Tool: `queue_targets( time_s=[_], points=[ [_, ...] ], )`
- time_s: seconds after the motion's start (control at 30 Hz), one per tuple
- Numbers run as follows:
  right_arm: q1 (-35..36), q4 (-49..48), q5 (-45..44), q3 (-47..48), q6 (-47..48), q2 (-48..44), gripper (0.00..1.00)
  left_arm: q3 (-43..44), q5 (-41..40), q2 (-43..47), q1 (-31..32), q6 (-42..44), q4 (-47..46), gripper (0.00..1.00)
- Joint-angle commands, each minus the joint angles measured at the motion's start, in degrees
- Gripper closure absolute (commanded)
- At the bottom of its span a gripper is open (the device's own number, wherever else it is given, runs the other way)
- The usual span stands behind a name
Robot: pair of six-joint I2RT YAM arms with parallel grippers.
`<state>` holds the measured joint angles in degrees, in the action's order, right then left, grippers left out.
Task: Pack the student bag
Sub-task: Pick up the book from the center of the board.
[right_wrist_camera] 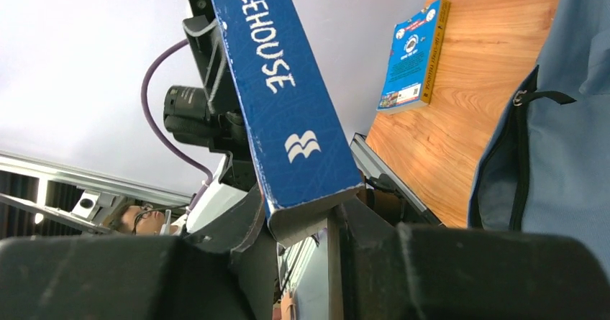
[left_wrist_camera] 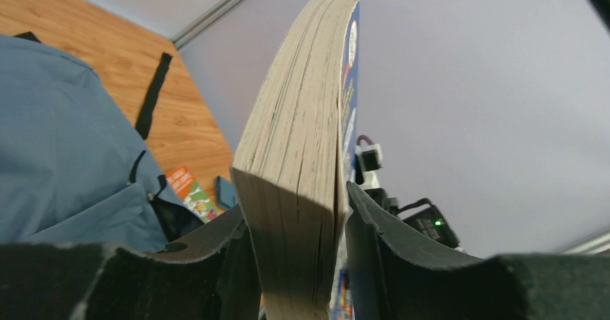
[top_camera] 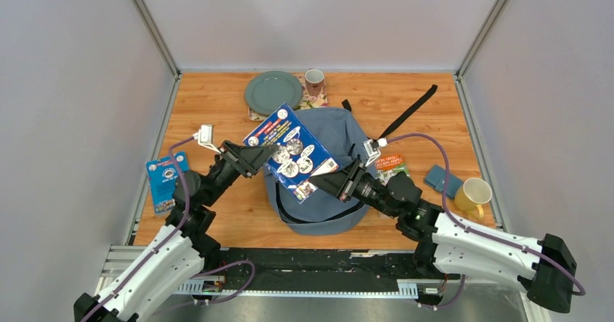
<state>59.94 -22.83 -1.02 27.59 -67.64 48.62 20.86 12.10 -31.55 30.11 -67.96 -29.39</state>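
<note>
The student bag [top_camera: 346, 128] lies flat in the middle of the table, grey-blue, its dark zip opening [right_wrist_camera: 519, 158] facing the arms. A thick blue paperback book [top_camera: 293, 150] hangs tilted above the bag's left half. My left gripper [top_camera: 259, 153] is partly open around the book's left edge; the page block [left_wrist_camera: 298, 133] stands between its jaws [left_wrist_camera: 295, 216]. My right gripper [top_camera: 327, 180] is shut on the book's near corner, with the blue spine [right_wrist_camera: 280, 90] rising from between its fingers [right_wrist_camera: 302, 216]. The bag [left_wrist_camera: 57, 133] [right_wrist_camera: 575, 119] shows beside the book in both wrist views.
A green plate [top_camera: 273, 92] and a patterned mug [top_camera: 314, 82] stand at the back. A small blue book [top_camera: 163, 181] [right_wrist_camera: 411, 57] lies at the left. A green-orange booklet [top_camera: 392, 164] [left_wrist_camera: 190, 190], a teal pouch [top_camera: 442, 179] and a yellow mug [top_camera: 474, 195] sit on the right. A black strap [top_camera: 409, 112] trails back-right.
</note>
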Motion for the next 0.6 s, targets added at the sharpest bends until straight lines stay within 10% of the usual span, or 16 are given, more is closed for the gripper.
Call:
queue_targets(
  time_s=[0.0, 0.27, 0.4, 0.57],
  points=[
    [0.0, -1.35, -1.8, 2.02, 3.74, -5.63, 1.0, 6.81, 6.52, -1.49, 0.39, 7.4, 12.66, 0.49],
    [-2.81, 7.7, 4.44, 5.36, 7.43, -7.84, 1.0, 9.37, 14.0, -5.1, 0.39, 11.28, 10.4, 0.57],
    [-4.83, 12.54, 5.59, 7.82, 9.18, -8.37, 0.98, 8.06, 16.11, -6.76, 0.39, 10.14, 7.42, 0.96],
    [-4.92, 16.67, -1.07, 7.74, 9.02, -10.47, 0.5, 1.04, 10.43, -6.16, 0.39, 0.84, -5.44, 1.0]
  ],
)
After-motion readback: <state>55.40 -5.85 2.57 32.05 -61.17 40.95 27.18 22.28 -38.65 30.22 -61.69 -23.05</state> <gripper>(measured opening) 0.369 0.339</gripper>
